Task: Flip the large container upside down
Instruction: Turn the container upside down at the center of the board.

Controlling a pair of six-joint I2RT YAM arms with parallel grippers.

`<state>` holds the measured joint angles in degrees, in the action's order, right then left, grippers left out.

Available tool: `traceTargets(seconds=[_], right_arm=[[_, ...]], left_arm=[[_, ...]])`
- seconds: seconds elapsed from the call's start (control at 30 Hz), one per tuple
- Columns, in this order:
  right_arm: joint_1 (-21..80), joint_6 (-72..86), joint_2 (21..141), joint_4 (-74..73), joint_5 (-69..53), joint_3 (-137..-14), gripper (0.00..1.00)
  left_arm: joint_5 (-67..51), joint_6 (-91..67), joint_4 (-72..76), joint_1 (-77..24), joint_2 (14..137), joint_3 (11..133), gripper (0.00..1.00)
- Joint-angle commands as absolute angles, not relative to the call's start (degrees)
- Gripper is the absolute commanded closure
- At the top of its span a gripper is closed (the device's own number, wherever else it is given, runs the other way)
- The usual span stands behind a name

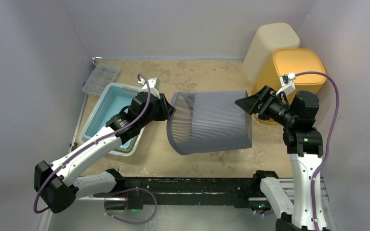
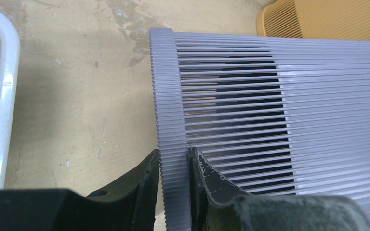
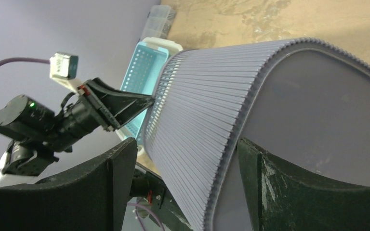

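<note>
Left gripper (image 2: 173, 153) narrowed to a pinch on the rim (image 2: 166, 86) of the container (image 1: 209, 122), one finger against the outer ribbed band and the other inside the mouth. Right gripper (image 3: 188, 144) spread wide, its two fingers (image 3: 115, 178) straddling the edge where the ribbed wall meets the flat base (image 3: 318, 120); whether either finger touches the container cannot be told. The container, grey with fine lengthwise ribs and slots, lies on its side at the middle of the tabletop (image 1: 207, 72), mouth toward the left edge and base toward the right edge, with the wider mouth end nearer the left arm. A pale blue basket (image 1: 111, 103) sits near the left edge, just beyond the left gripper, nested in a white tray (image 2: 5, 96). A clear lidded box (image 1: 100, 78) lies toward the far left corner. A yellow bin (image 1: 296, 65) stands at the far right corner just behind the right gripper, with a beige bin (image 1: 272, 41) close behind it against the back wall.
</note>
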<state>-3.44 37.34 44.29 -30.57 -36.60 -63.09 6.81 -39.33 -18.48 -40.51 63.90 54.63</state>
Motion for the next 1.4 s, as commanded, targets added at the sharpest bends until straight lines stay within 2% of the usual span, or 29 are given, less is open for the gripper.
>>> traceTargets(seconds=[0.0, 0.37, 0.87, 0.97, 1.2, 1.37], right_arm=[[-2.4, 33.7, 45.8, -31.3, -43.6, -68.6, 0.22], [-2.4, 29.3, 50.2, -35.8, -43.8, -74.6, 0.23], [-1.8, 30.5, 50.9, -34.6, -44.4, -75.9, 0.23], [0.2, 29.8, 52.5, -35.4, -42.3, -76.4, 0.24], [14.0, 32.7, 56.0, -34.7, -27.5, -77.4, 0.3], [15.2, 32.6, 57.0, -34.2, -26.0, -77.7, 0.29]], left_arm=[[7.1, -36.2, -26.2, -41.8, 67.4, 52.9, 0.84], [9.8, -39.7, -24.8, -41.8, 67.8, 50.9, 0.87], [12.8, -40.7, -25.8, -41.8, 67.9, 50.4, 0.87], [12.9, -40.7, -25.9, -41.8, 67.8, 50.1, 0.87], [13.8, -41.2, -25.9, -41.8, 68.3, 49.3, 0.88], [14.4, -41.5, -25.1, -41.8, 68.7, 48.1, 0.88]])
